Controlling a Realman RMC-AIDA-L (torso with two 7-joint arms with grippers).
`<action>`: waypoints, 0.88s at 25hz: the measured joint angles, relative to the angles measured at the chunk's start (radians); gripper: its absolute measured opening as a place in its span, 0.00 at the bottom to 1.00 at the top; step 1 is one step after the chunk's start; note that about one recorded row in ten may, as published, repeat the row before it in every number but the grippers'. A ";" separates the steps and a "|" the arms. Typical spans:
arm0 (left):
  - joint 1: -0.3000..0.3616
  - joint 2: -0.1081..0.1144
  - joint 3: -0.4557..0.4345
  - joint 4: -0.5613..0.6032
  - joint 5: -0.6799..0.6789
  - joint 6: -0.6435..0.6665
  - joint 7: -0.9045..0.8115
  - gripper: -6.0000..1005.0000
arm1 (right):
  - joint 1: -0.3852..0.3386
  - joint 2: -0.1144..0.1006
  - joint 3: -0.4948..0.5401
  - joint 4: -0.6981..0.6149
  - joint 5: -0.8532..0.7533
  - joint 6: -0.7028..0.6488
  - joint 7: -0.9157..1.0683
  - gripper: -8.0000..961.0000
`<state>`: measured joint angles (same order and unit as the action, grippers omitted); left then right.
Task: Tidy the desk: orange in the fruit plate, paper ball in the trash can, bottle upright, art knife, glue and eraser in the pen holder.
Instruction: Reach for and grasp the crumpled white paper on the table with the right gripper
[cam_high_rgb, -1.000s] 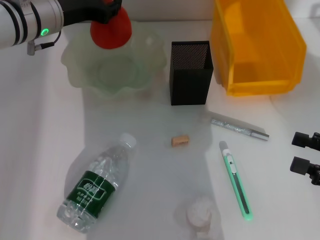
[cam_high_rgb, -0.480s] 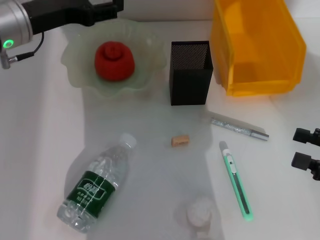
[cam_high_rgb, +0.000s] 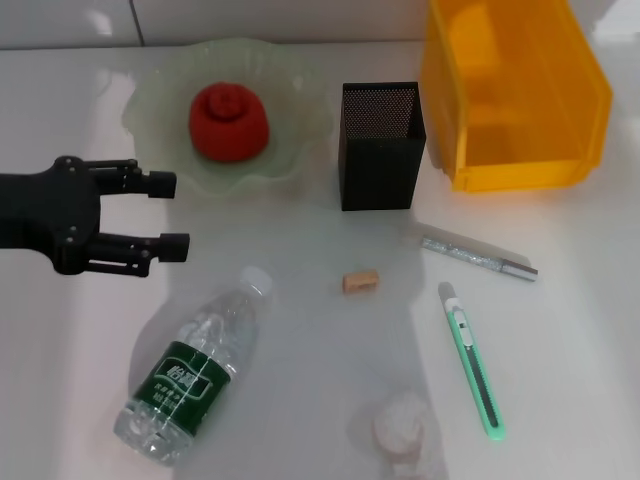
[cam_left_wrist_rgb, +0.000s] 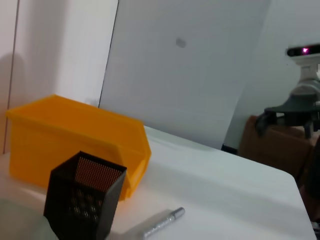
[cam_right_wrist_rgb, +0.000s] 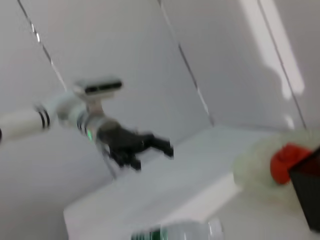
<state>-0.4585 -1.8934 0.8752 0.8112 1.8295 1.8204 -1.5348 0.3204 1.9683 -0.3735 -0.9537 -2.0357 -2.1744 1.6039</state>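
Note:
The orange (cam_high_rgb: 229, 122), reddish in colour, lies in the pale green fruit plate (cam_high_rgb: 150, 110). My left gripper (cam_high_rgb: 170, 213) is open and empty, in front of the plate and behind the lying bottle (cam_high_rgb: 195, 368). The eraser (cam_high_rgb: 360, 282), the silver glue stick (cam_high_rgb: 478, 257), the green art knife (cam_high_rgb: 472, 362) and the paper ball (cam_high_rgb: 405, 425) lie on the table. The black mesh pen holder (cam_high_rgb: 380, 145) stands beside the plate. My right gripper (cam_left_wrist_rgb: 282, 126) is out of the head view; it shows far off in the left wrist view, fingers apart.
A yellow bin (cam_high_rgb: 510, 90) stands at the back right, next to the pen holder. The table (cam_high_rgb: 300, 230) is white. The right wrist view shows the left gripper (cam_right_wrist_rgb: 167, 150), the orange (cam_right_wrist_rgb: 290, 160) and the bottle top (cam_right_wrist_rgb: 180, 234).
My left gripper let the orange go into the plate, then moved from above the plate toward the front left. The right gripper has drawn back out of the head view.

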 joint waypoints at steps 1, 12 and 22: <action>0.005 0.000 -0.007 -0.002 0.013 0.010 0.001 0.85 | 0.005 0.003 -0.034 -0.067 -0.003 -0.003 0.040 0.85; 0.006 -0.010 -0.008 -0.008 0.060 0.028 -0.010 0.83 | 0.147 0.084 -0.518 -0.614 -0.171 -0.003 0.454 0.85; 0.010 -0.018 -0.013 -0.007 0.066 0.031 -0.010 0.83 | 0.358 0.110 -0.970 -0.533 -0.302 0.093 0.668 0.85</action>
<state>-0.4488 -1.9110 0.8621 0.8038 1.8958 1.8518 -1.5449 0.6787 2.0786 -1.3434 -1.4867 -2.3373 -2.0810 2.2717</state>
